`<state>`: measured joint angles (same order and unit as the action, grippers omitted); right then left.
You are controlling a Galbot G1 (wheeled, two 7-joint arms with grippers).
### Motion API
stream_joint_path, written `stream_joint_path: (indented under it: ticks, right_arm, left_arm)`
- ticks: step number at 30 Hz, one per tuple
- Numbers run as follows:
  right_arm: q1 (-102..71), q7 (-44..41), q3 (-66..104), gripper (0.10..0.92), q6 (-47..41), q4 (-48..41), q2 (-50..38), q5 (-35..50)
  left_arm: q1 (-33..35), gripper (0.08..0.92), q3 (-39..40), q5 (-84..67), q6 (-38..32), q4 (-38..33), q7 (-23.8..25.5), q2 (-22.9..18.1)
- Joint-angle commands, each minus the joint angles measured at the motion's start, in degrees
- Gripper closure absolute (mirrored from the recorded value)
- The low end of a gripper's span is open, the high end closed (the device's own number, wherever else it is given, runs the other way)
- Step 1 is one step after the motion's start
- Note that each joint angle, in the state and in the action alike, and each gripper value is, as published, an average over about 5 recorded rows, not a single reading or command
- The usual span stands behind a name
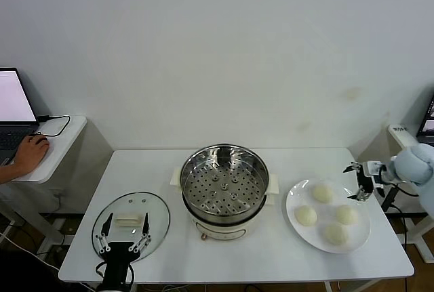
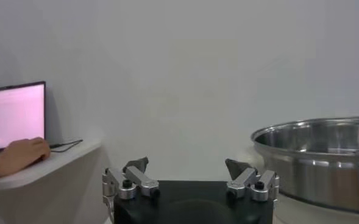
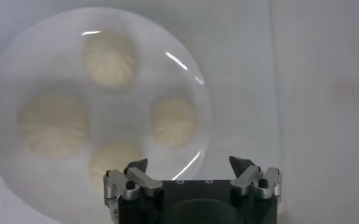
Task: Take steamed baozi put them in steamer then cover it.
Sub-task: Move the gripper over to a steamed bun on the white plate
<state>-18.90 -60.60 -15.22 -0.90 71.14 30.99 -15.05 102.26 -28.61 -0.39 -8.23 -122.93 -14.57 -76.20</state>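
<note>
Four steamed baozi were on the plate, the steamer empty, the cover beside it. Right gripper, fingers apart, hovered over the plate; left gripper, released, waited near the cover.

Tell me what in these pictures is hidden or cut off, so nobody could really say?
- Steamer: the pot's inside below the perforated tray is covered by it in the head view; the left wrist view shows only the outer wall, the rim and part of the upper inner wall.
- Cover: its near edge sits behind the left gripper.
- Plate: its edge is cut off by the frame and the right gripper in the right wrist view.
</note>
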Motion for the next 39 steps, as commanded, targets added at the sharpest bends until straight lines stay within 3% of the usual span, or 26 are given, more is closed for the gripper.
stream_joint_path:
  ticks: [1,29,39]
  right_arm:
    - [8.73,-2.05,-12.07,0.203,2.71,-8.43,7.07,-1.34]
    - [6.87,1.86,-10.52,0.204,3.76,-17.70,14.78,-8.59]
    - [7.12,1.71,-10.96,0.315,3.69,-16.97,14.20,-8.21]
  left_arm:
    - [0.65,0.177,-0.63,0.23,-0.35,-0.22,-0.12,-0.01]
    - [-0.05,0.177,-0.88,0.07,-0.65,1.13,-0.21,0.07]
    - [0.23,0.177,-1.01,0.04,-0.83,0.79,-0.36,-0.15]
